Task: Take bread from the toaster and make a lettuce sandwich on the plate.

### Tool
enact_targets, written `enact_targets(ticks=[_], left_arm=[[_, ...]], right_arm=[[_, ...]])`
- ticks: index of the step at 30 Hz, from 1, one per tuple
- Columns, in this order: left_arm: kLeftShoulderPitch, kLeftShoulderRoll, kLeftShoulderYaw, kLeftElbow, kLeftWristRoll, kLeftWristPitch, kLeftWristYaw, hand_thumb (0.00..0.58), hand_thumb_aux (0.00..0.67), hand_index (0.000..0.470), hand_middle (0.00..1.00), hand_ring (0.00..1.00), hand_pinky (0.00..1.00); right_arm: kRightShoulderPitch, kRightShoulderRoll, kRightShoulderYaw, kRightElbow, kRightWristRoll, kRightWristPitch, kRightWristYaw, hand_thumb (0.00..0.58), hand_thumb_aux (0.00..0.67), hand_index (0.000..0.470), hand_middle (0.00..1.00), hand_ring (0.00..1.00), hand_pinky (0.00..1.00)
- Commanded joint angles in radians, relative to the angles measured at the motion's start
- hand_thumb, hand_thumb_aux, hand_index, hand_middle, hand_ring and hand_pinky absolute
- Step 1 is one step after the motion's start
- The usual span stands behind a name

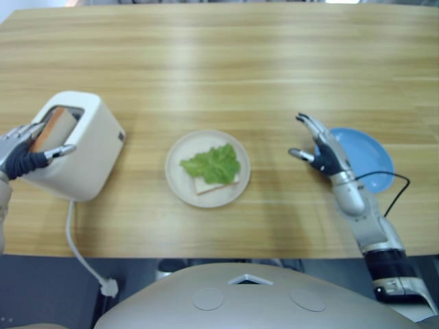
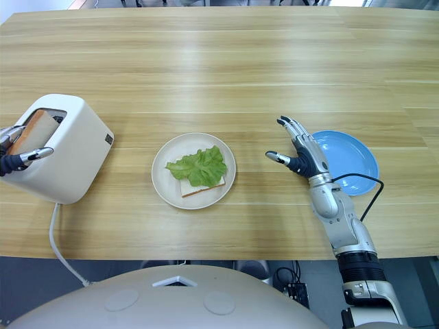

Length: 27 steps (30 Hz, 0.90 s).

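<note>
Toast-coloured bread slice [image 1: 56, 127] stands upright in the slot of the white toaster [image 1: 86, 154], which sits at the left of the wooden table [image 1: 226, 62]. In the left eye view the left hand [image 1: 24, 156] is at the toaster's left end. Its fingers are spread open around the slice, one on the far side and one on the near side, without pinching it. Right of the toaster, near the middle of the table, lies the cream plate [image 1: 175, 179]. It holds a second slice [image 1: 204, 186] lying flat, with a lettuce leaf [image 1: 212, 163] spread on top that covers most of it. Further right, the right hand [image 1: 324, 154] is raised well above the table with its fingers spread apart and holding nothing. It overlaps the left edge of a blue plate [image 1: 374, 154], well apart from the cream plate.

In the right eye view the layout is the same. The left hand sits at the picture's left edge, its fingertips [image 2: 40, 153] beside the slice that rises from the slot. The near corner of the second slice peeks out from under the lettuce on the near right side of the cream plate. The right hand shows an open palm with the thumb pointing left. A black cable [image 2: 379, 185] curves over the near edge of the blue plate beside the right forearm. A white cord [image 2: 53, 236] runs from the toaster's near side over the table's near edge.
</note>
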Motion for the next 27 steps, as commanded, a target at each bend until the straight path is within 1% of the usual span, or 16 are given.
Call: enact_targets(ticks=[1,7,8,9,10,11,12,13,14,15,16,17,23,27], left_arm=[[0.024,0.013,-0.008,0.044,0.02,0.009,-0.016,0.0,0.0,0.0,0.0,0.0,0.0],[0.022,0.004,0.027,0.038,0.003,0.008,-0.007,0.0,0.0,0.0,0.0,0.0,0.0],[0.018,0.001,0.034,0.032,-0.007,0.008,-0.007,0.027,0.016,0.011,0.0,0.0,0.0],[0.014,-0.002,0.039,0.026,-0.013,0.009,-0.008,0.027,0.016,0.011,0.0,0.0,0.0],[0.009,-0.004,0.043,0.022,-0.021,0.01,-0.008,0.108,0.066,0.045,0.0,0.0,0.0],[0.006,-0.005,0.047,0.019,-0.028,0.012,-0.007,0.223,0.145,0.099,0.0,0.0,0.0],[0.002,-0.007,0.056,0.016,-0.038,0.013,-0.007,0.223,0.145,0.099,0.0,0.0,0.0],[0.0,-0.011,0.064,0.012,-0.048,0.015,-0.007,0.462,0.368,0.253,0.0,0.0,0.0],[-0.002,-0.013,0.072,0.009,-0.056,0.016,-0.008,0.462,0.368,0.253,0.0,0.0,0.0],[-0.002,-0.014,0.076,0.007,-0.062,0.016,-0.008,0.567,0.57,0.391,0.28,0.28,0.28],[0.001,-0.014,0.079,0.006,-0.066,0.015,-0.009,0.58,0.67,0.46,0.81,0.81,0.81],[0.003,-0.013,0.08,0.006,-0.071,0.012,-0.012,0.58,0.67,0.46,1.0,1.0,1.0],[0.01,-0.031,0.104,-0.032,-0.125,-0.012,-0.016,0.58,0.67,0.46,1.0,1.0,1.0],[-0.023,-0.047,0.127,-0.078,-0.161,-0.043,0.004,0.58,0.67,0.46,1.0,1.0,1.0]], right_arm=[[0.006,-0.011,-0.019,-0.012,0.011,0.007,0.01,0.0,0.0,0.0,0.0,0.0,0.0],[0.004,-0.01,-0.019,-0.009,0.009,0.004,0.017,0.0,0.0,0.0,0.0,0.0,0.0],[0.003,-0.008,-0.018,-0.008,0.007,0.004,0.018,0.0,0.0,0.0,0.0,0.0,0.0],[0.004,-0.008,-0.019,-0.007,0.007,0.004,0.017,0.0,0.0,0.0,0.0,0.0,0.0],[0.005,-0.008,-0.019,-0.006,0.006,0.004,0.017,0.0,0.0,0.0,0.0,0.0,0.0],[0.005,-0.008,-0.019,-0.005,0.005,0.003,0.017,0.0,0.0,0.0,0.0,0.0,0.0],[0.005,-0.008,-0.019,-0.004,0.005,0.003,0.017,0.0,0.0,0.0,0.0,0.0,0.0],[0.006,-0.009,-0.019,-0.002,0.005,0.002,0.016,0.0,0.0,0.0,0.0,0.0,0.0],[0.006,-0.01,-0.02,-0.001,0.004,0.002,0.016,0.0,0.0,0.0,0.0,0.0,0.0],[0.006,-0.011,-0.02,-0.001,0.004,0.002,0.016,0.0,0.0,0.0,0.0,0.0,0.0],[0.007,-0.012,-0.021,-0.001,0.004,0.002,0.016,0.0,0.0,0.0,0.0,0.0,0.0],[0.007,-0.012,-0.022,-0.001,0.004,0.002,0.017,0.0,0.0,0.0,0.0,0.0,0.0],[0.008,-0.016,-0.023,0.001,0.004,0.003,0.018,0.0,0.0,0.0,0.0,0.0,0.0],[0.008,-0.015,-0.021,0.005,0.001,0.003,0.016,0.0,0.0,0.0,0.0,0.0,0.0]])
